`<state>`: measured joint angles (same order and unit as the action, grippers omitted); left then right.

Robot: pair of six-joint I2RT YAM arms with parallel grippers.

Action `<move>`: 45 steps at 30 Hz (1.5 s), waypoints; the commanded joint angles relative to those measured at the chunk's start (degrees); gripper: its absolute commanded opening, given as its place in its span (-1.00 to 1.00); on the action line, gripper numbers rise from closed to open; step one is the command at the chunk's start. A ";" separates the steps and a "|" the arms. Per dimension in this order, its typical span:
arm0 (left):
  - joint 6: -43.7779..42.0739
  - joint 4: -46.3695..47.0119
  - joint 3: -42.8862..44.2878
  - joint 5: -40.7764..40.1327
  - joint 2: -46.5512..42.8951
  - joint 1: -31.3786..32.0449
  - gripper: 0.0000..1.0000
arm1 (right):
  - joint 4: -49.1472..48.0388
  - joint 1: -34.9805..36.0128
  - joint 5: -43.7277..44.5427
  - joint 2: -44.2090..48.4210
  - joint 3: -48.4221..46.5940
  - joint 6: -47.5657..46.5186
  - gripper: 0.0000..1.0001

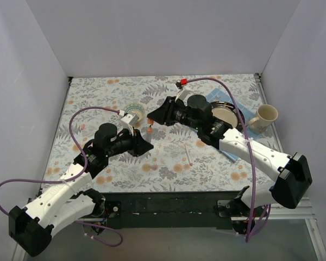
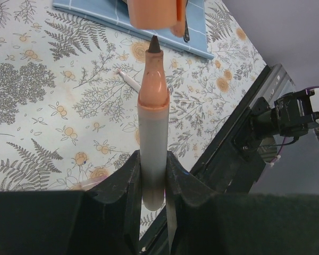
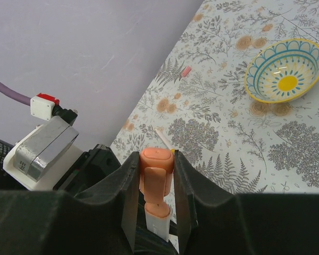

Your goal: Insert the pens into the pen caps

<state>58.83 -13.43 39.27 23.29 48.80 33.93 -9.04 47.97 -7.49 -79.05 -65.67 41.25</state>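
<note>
A black mounting rail ran along the near edge. Beyond it lay a tablecloth printed with grey ferns and orange blossoms, with a loose slim white pen on it. At mid-table the left gripper was clamped on a pale-barrelled pen with an orange neck. The pen's dark tip was just short of the short orange plastic cap pinched in the right gripper. Plain pale walls closed the back.

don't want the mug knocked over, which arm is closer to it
Right. The right arm reaches past close by the mug, on its left and near side. The left arm is far over to the left, well away from it.
</note>
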 commanded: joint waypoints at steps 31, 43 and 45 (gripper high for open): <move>-3.45 7.62 -3.49 -8.70 -10.12 0.08 -1.00 | -3.26 11.54 0.90 8.73 16.71 -0.21 -0.97; -7.67 13.08 -2.79 -2.99 -9.07 0.17 -1.00 | 3.75 11.45 -7.54 8.12 12.59 -4.78 -0.87; -8.81 13.17 -2.18 -2.55 -8.63 0.17 -1.00 | 5.25 11.54 -9.03 7.68 11.36 -7.06 -0.84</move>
<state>52.64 -11.62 33.26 24.14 39.97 35.38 -15.77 57.04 -2.22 -69.76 -52.90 37.56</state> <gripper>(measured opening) 0.174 0.344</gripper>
